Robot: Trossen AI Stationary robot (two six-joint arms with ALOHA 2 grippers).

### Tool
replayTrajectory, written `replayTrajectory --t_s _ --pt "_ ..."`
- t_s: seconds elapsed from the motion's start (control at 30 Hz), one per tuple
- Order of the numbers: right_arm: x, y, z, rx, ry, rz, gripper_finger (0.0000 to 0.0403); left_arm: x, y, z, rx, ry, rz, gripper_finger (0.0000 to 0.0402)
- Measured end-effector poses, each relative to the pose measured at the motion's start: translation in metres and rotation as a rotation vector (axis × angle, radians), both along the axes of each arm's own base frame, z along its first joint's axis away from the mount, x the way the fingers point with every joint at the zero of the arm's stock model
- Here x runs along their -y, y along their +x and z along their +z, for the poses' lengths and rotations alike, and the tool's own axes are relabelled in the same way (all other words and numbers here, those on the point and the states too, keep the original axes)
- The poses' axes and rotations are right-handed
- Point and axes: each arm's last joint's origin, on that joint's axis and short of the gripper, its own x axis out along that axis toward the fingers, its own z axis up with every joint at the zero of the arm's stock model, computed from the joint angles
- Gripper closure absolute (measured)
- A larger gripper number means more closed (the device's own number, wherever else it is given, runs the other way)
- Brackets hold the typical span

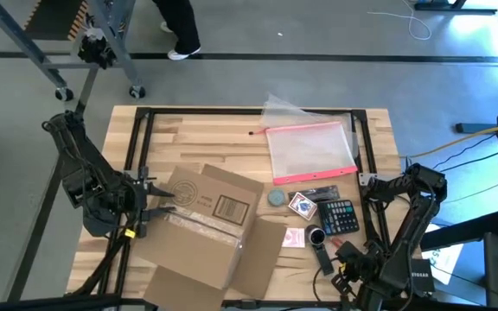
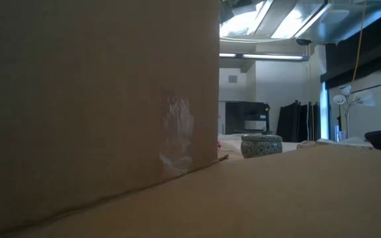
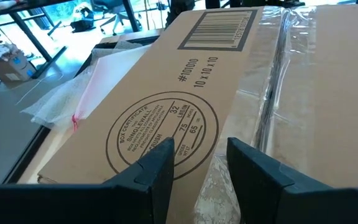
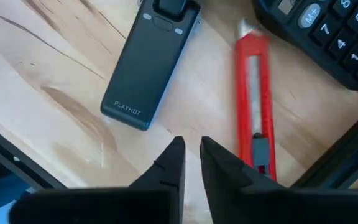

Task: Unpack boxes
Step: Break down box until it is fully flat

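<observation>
The cardboard box [image 1: 206, 226] lies in the lower left-centre of the high view, upside down on the wooden table [image 1: 197, 142], with a loose flap spread toward the bottom edge of the frame. In the low view its brown wall fills a bit over the left half. I judge it light for its bulk and stiff along its folds, though each panel would buckle if pinched in the middle. The strip of clear tape [image 3: 272, 93] along its seam looks slick, so I would take hold at a flap edge or a corner crease, where corrugated board gives some bite.

My left gripper [image 1: 150, 200] sits at the box's left side. In the left wrist view my fingers [image 3: 157, 171] stand partly apart over the printed round stamp and the taped seam, with nothing between them; whether they touch the cardboard I cannot tell.

My right gripper [image 4: 190, 163] is low in the lower right of the high view, well apart from the box. Its jaws are nearly together, a thin gap left, and empty. Just beyond them lie a red utility knife [image 4: 255, 102] and a dark remote-like device [image 4: 151, 62], with a calculator [image 4: 328, 31] in the upper right corner of that wrist view. A clear pouch [image 1: 311, 149] with a pink edge lies upper centre-right on the table.
</observation>
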Motion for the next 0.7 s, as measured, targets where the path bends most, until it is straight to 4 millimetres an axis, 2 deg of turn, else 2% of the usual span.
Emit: replayTrajectory --t_s 0.13,0.3,0.5,0.7 --pt "0.002 -0.001 -0.005 -0.002 -0.007 0.003 0.0348 0.0 0.0 0.0 0.001 -0.004 0.002 0.0261" --pt "0.007 -0.003 -0.02 -0.009 -0.016 0.021 0.029 0.0 0.0 0.0 0.003 -0.018 0.008 0.0261" --pt "0.031 -0.007 -0.046 -0.146 -0.075 -0.009 0.0223 0.0 0.0 0.0 0.005 -0.031 0.014 0.0261" --pt "0.047 0.002 -0.061 -0.211 0.036 0.091 0.0183 0.0 0.0 0.0 -0.002 -0.061 0.011 0.0261"
